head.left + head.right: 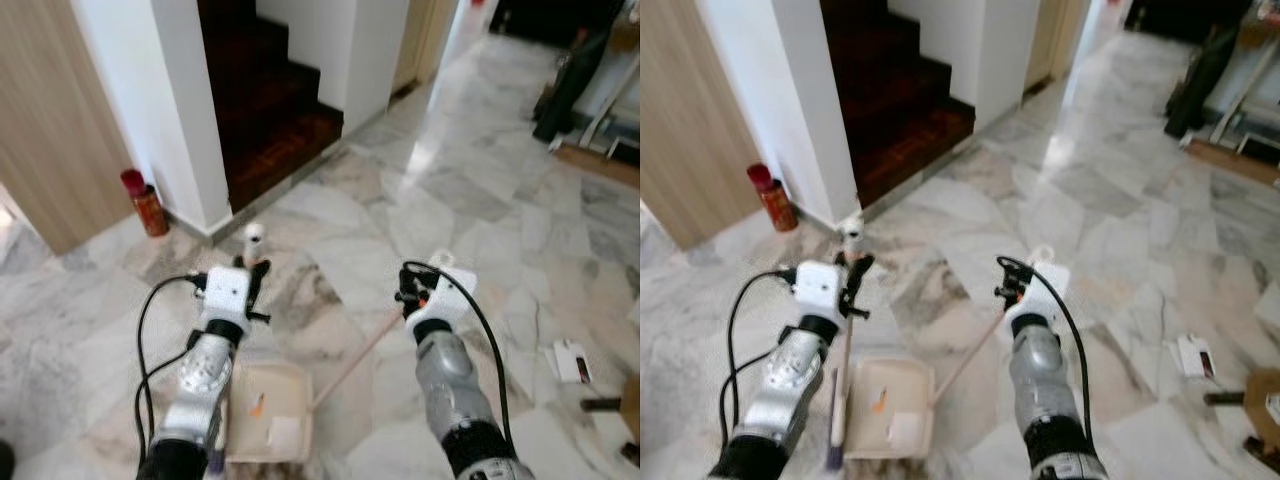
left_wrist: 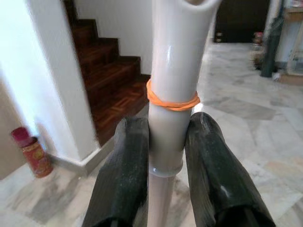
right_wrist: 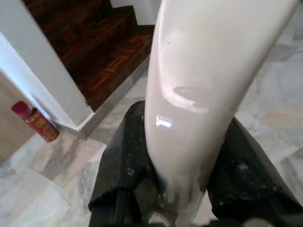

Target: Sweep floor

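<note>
My left gripper (image 1: 256,282) is shut on a white broom handle (image 2: 173,71) with an orange rubber band (image 2: 173,100) round it. Both black fingers (image 2: 124,176) press its sides. The broom runs down beside a cream dustpan (image 1: 290,385) on the marble floor between my arms. An orange scrap (image 1: 257,404) and a white paper piece (image 1: 283,432) lie in the pan. My right gripper (image 1: 411,296) is shut on the dustpan's long pale handle (image 3: 203,85), which slants down to the pan (image 1: 965,362).
Dark wooden stairs (image 1: 270,120) rise ahead between white walls. A red canister (image 1: 149,206) stands by the white pillar (image 1: 170,110) near a wooden panel (image 1: 50,130). A small white object (image 1: 572,360) lies on the floor at right. Dark legs or a stand (image 1: 575,80) are far right.
</note>
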Controlling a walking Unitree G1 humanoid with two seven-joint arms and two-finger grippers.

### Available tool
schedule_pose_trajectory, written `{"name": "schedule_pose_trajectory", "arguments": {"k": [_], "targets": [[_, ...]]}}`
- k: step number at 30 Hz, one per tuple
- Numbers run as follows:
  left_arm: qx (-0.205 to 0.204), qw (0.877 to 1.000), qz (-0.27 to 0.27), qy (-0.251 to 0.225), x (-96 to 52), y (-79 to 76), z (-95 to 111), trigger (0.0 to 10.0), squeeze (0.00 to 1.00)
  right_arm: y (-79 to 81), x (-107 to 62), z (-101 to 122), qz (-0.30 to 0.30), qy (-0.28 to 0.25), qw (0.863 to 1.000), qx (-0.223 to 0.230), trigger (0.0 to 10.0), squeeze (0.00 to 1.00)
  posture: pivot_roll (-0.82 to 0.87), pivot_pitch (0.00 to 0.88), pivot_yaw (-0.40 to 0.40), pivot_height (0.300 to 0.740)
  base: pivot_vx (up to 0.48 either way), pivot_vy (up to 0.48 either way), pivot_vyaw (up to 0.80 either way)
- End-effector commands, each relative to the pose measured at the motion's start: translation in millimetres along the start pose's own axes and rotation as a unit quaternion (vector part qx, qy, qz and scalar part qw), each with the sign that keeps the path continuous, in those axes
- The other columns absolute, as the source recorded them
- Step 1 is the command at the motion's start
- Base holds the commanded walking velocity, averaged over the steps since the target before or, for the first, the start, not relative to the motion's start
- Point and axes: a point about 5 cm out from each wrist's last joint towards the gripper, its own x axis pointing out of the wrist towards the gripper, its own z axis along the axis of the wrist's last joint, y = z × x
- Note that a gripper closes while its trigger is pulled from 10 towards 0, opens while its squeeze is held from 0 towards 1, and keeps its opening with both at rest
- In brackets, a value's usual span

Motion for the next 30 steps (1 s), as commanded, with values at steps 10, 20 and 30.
{"name": "schedule_pose_trajectory", "arguments": {"k": [10, 20, 30], "targets": [[0.005, 1.0, 0.001, -0.022, 4.0, 4.5, 9.8, 10.0, 0.0, 14.5, 3.4, 9.0, 0.022, -0.021, 1.0, 0.004, 10.0, 0.0, 0.1, 0.0, -0.051, 0.74, 0.0, 0.274, 0.8], [0.007, 1.0, -0.003, -0.022, 4.5, 3.9, 10.0, 10.0, 0.0, 16.0, 3.4, 7.4, 0.026, -0.017, 0.999, 0.007, 10.0, 0.0, 0.11, 0.0, -0.05, 0.74, 0.0, 0.271, 0.17], [0.008, 1.0, -0.006, -0.022, 4.4, 3.9, 10.0, 10.0, 0.0, 18.6, 3.1, 7.3, 0.031, -0.019, 0.999, 0.004, 10.0, 0.0, 0.11, 0.0, -0.048, 0.74, 0.0, 0.269, 0.49]]}}
